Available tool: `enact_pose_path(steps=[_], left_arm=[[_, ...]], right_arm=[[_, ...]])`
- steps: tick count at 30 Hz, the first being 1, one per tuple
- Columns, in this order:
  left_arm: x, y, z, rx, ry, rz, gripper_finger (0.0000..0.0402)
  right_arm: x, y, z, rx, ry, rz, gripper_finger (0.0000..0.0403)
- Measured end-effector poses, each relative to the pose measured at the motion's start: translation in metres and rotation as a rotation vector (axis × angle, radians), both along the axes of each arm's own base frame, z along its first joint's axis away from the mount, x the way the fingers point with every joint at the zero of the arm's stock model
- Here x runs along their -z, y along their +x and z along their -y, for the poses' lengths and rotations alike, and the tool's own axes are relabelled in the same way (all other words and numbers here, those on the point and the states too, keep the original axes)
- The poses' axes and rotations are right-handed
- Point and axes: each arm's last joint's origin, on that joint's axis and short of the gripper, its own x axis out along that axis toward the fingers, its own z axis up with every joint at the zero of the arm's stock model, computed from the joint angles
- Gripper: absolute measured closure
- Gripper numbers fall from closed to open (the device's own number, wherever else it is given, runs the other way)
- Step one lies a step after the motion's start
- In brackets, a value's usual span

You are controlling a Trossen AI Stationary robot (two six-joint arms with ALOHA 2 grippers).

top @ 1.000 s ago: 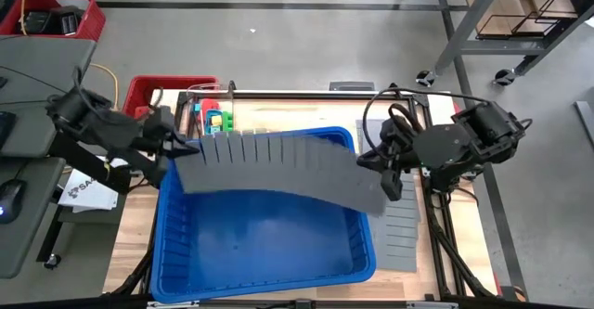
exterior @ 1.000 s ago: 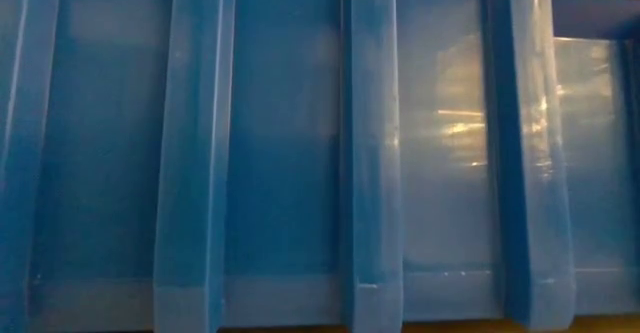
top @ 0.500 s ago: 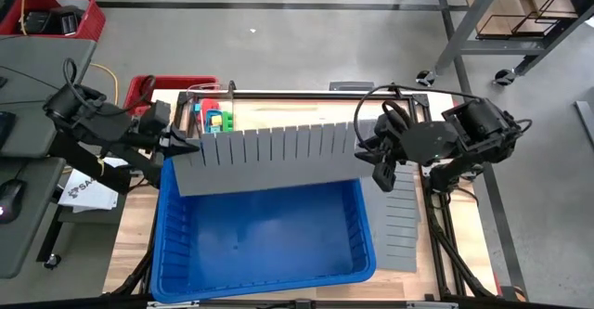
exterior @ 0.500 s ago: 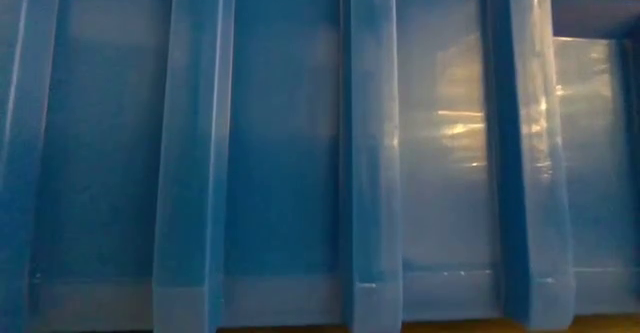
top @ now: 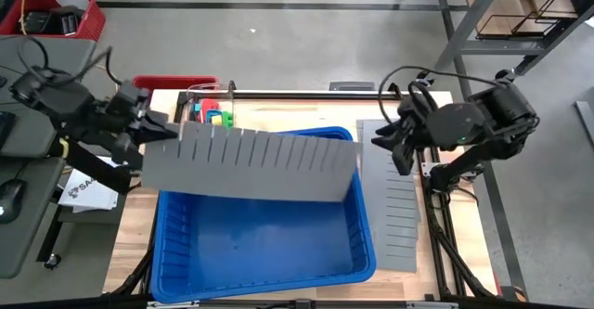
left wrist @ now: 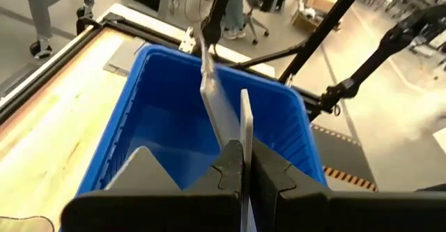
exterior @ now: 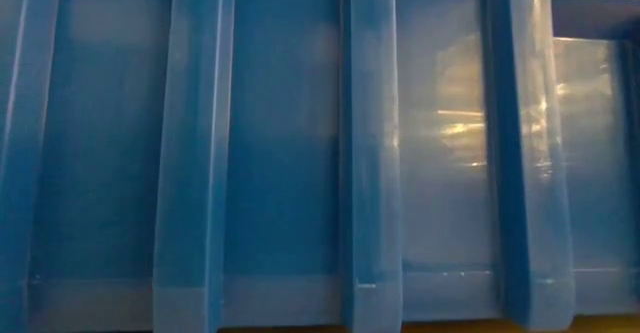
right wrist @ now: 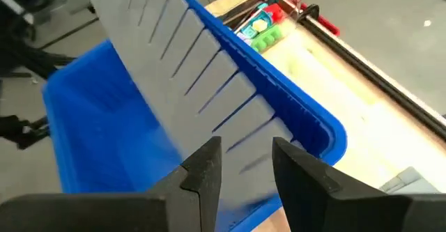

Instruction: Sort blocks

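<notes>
A long grey slotted divider panel (top: 251,163) stands on edge above the far part of the blue bin (top: 264,244), with my left gripper (top: 170,135) shut on its left end. Its right end (top: 351,174) is over the bin's far right corner; whether it rests on the rim I cannot tell. My right gripper (top: 401,151) is open and off the panel, to the right of the bin; in its wrist view the fingers (right wrist: 209,166) stand apart with nothing between them. Small coloured blocks (top: 215,117) lie beyond the bin's far left corner. My left gripper pinches the panel's left end (left wrist: 244,138) between its two fingers, which lie on the panel's two faces. The fingers come from the table's left, slanting a little downward, along the panel's length. The panel stands on edge and reaches away from the gripper over the bin.
A second grey divider panel (top: 394,207) lies flat on the table right of the bin. The bin wall (exterior: 300,153) fills the low view. A red crate (top: 153,91) and a keyboard desk stand at the left; a metal rack is at the far right.
My right gripper has let go of the panel's right end and drawn back toward the table's right edge. My left gripper has risen and moved toward the left edge with the panel. The panel, bowed before, now stands straight, shifted left and toward the far edge.
</notes>
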Motion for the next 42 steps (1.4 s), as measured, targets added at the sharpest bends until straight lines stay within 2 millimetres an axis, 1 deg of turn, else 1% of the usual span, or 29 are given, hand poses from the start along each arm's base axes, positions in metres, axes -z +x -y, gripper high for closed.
enact_pose_path(steps=[4,6,11,14,16,20,24,26,30,34,37,42], left_arm=[[-0.009,-0.009,-0.005,-0.012,-0.006,0.047,0.0401],[-0.012,-0.012,-0.006,-0.011,-0.012,0.070,0.0401],[-0.023,-0.021,-0.010,0.006,-0.052,0.140,0.0401],[-0.029,-0.028,-0.013,0.027,-0.075,0.167,0.0401],[-0.034,-0.035,-0.016,0.031,-0.095,0.194,0.0401],[-0.043,-0.049,-0.023,0.032,-0.111,0.264,0.0401],[-0.049,-0.060,-0.028,0.030,-0.095,0.316,0.0401],[-0.051,-0.064,-0.030,0.028,-0.090,0.333,0.0401],[-0.055,-0.071,-0.034,0.023,-0.077,0.363,0.0401],[-0.057,-0.077,-0.037,0.020,-0.065,0.386,0.0401],[-0.058,-0.078,-0.038,0.020,-0.040,0.397,0.0401],[-0.060,-0.078,-0.039,0.002,0.017,0.417,0.0401]], right_arm=[[0.004,0.002,-0.004,-0.072,0.073,-0.035,0.0284],[0.013,0.008,-0.006,-0.059,0.089,-0.082,0.0284],[0.050,0.029,-0.012,0.009,0.042,-0.230,0.0284],[0.059,0.032,-0.013,0.043,0.024,-0.254,0.0284],[0.058,0.027,-0.014,0.051,0.039,-0.231,0.0284],[0.049,0.011,-0.015,0.090,0.056,-0.161,0.0284],[0.037,0.005,-0.017,0.135,0.038,-0.008,0.0284],[0.029,0.004,-0.018,0.128,0.030,0.083,0.0284],[0.010,0.004,-0.021,0.051,0.028,0.256,0.0284],[-0.010,-0.007,-0.017,0.018,0.051,0.411,0.0284],[-0.014,-0.009,-0.015,0.021,0.049,0.441,0.0284],[-0.011,0.003,-0.016,0.019,0.029,0.428,0.0284]])
